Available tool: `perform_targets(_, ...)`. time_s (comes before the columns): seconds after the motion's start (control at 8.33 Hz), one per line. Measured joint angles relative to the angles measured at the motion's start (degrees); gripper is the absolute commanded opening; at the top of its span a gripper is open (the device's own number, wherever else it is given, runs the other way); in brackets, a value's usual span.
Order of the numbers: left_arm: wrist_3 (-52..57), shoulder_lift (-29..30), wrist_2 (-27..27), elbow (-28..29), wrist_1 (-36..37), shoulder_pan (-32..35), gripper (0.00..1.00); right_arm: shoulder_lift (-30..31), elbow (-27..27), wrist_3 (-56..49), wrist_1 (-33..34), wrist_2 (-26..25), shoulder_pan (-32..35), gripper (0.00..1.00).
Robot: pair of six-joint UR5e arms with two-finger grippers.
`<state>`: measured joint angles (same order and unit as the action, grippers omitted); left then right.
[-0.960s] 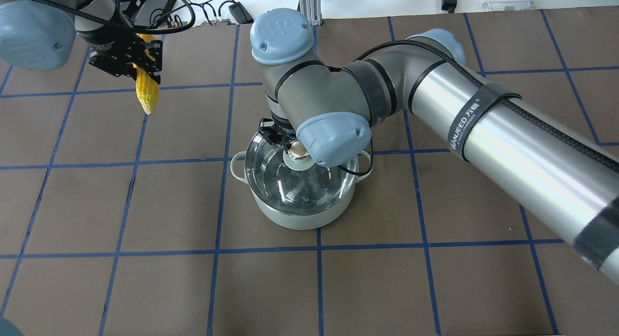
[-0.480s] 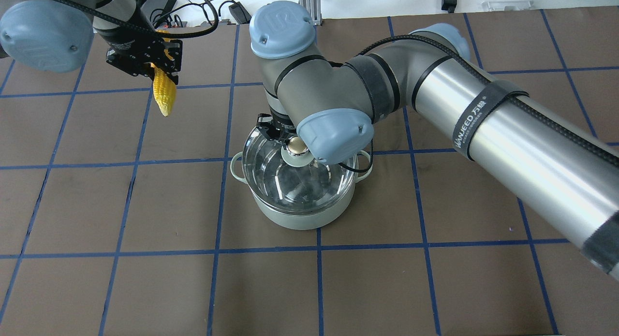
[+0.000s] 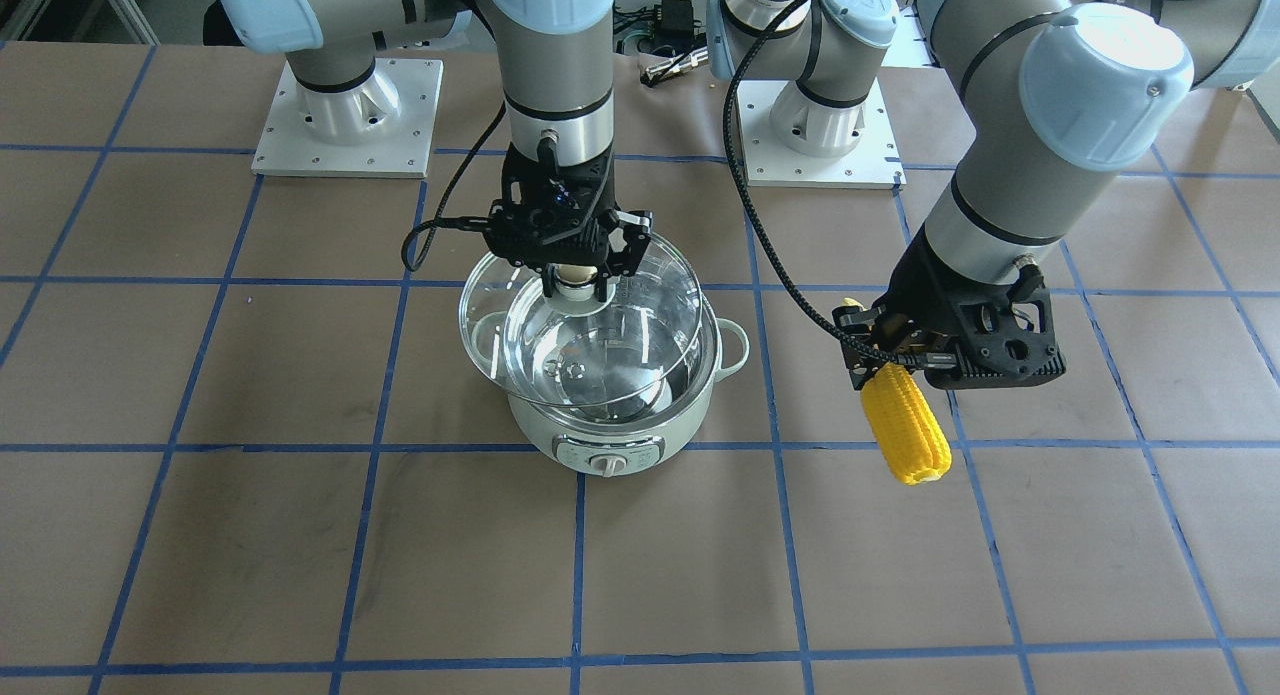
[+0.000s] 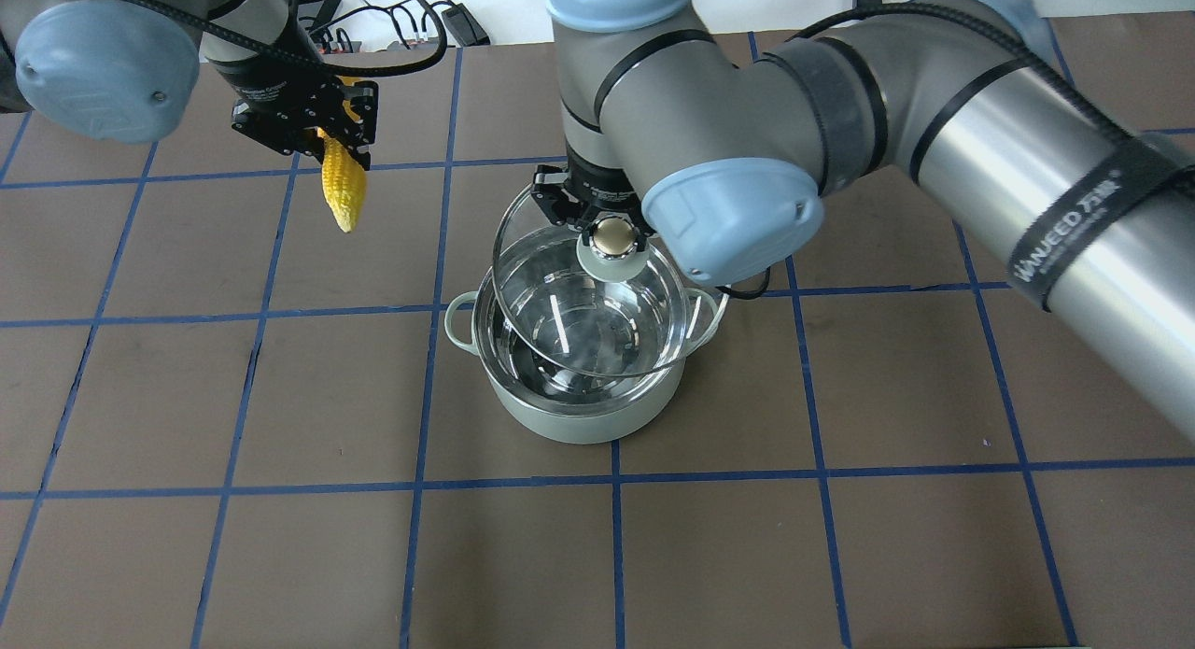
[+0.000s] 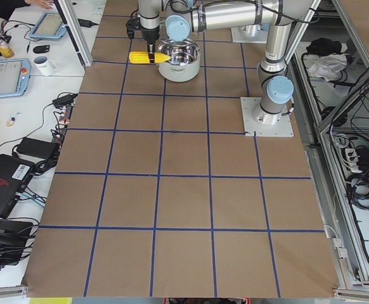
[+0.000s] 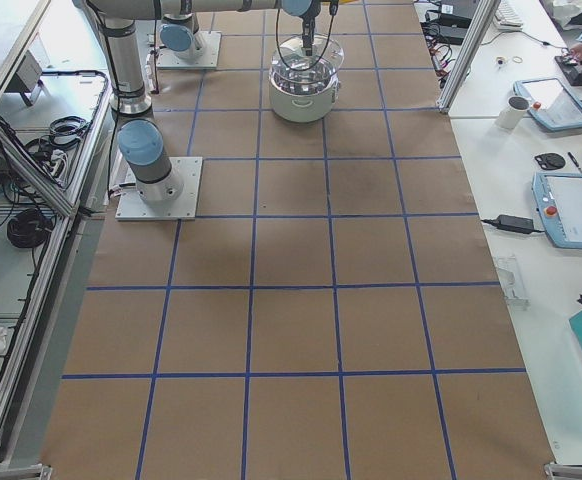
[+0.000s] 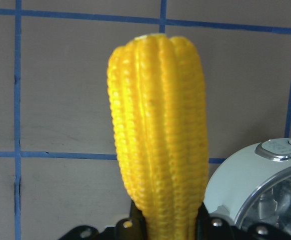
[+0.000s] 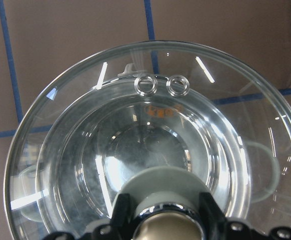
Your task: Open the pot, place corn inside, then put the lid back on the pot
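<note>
Brown counter (image 4: 280, 537) ruled in blue squares carries the pot (image 4: 579, 416) nearest, its steel bowl showing. Just above it hangs the lid (image 4: 551, 303), shifted toward the far rim, with the right arm's (image 4: 934, 117) jaws pinching its beige knob (image 4: 611, 238). Farther back on the left, well apart from the pot, the left arm's (image 4: 93, 61) jaws clamp the corn (image 4: 343, 187) by one end, the other pointing down, clear of the counter.

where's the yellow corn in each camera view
Front-facing: bright yellow ear of corn right of centre.
Overhead: upper left.
Exterior left: top, beside pale mint-green round pot, corn at.
Exterior right: not made out.
Left wrist: centre, filling frame.
Right wrist: not in it.
Shared landmark: that pot.
</note>
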<state>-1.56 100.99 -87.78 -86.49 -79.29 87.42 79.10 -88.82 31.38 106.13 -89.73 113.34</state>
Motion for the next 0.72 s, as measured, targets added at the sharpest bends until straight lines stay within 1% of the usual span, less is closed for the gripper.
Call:
perform_targets(0.24,-1.27,-0.14,1.92,-0.16,-0.79,1.98,0.0,4.9,0.05,-6.35,-5.75,-0.02,-4.81,0.16)
perform_targets(0.6,-7.75,0.26,2.73,-0.45,-0.65,9.02,0.0,12.24,0.27,-19.9,-16.24,-0.55,-14.64,0.16)
perform_targets(0.72,-9.75,0.66,3.85,-0.83,-0.53,11.49,0.0,14.14,0.33,-24.06,-19.03,-1.02,-17.6,0.15)
